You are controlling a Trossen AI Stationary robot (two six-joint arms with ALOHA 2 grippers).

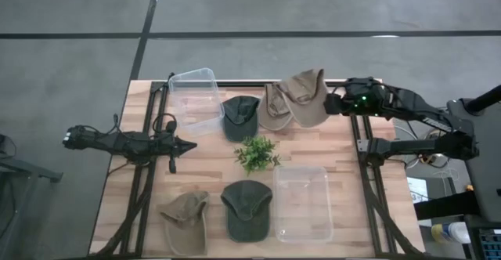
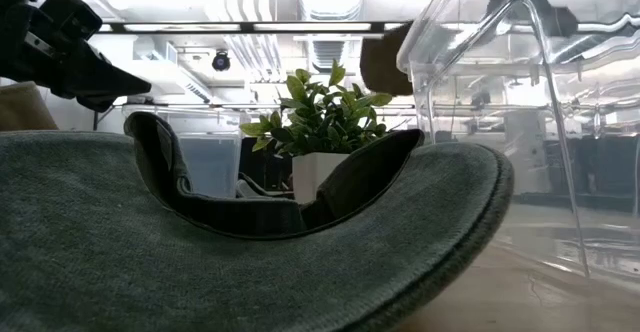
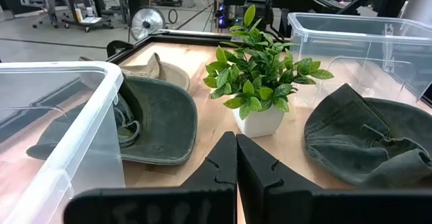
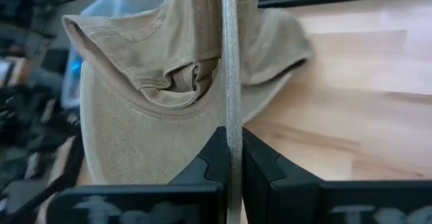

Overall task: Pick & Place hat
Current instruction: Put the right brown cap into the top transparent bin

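Note:
My right gripper [image 1: 335, 103] is near the table's far right corner, shut on a tan hat [image 1: 307, 95]. A second tan hat [image 1: 274, 107] lies on the wood partly under it, and a dark green hat [image 1: 240, 117] lies beside that. Nearer the near edge lie another tan hat [image 1: 185, 211] and another green hat [image 1: 246, 207]. My left gripper [image 1: 190, 144] is shut and touches nothing. It hovers left of the small potted plant [image 1: 256, 152], which also shows in the left wrist view [image 3: 260, 82]. My right gripper [image 4: 233, 158] pinches the tan hat's brim [image 4: 233, 109] between its two fingers. The brim stands edge-on in the hold. The fingers come slanting down from the table's right side. The crown [image 4: 135, 102] hangs off to one side, and the hat looks raised above the hat under it.
One clear plastic bin [image 1: 196, 95] sits at the far left, beside the dark green hat. Another clear plastic bin [image 1: 301, 201] sits at the near right. The plant stands mid-table between them. Bare wood shows to the right of the near bin and around my left gripper.

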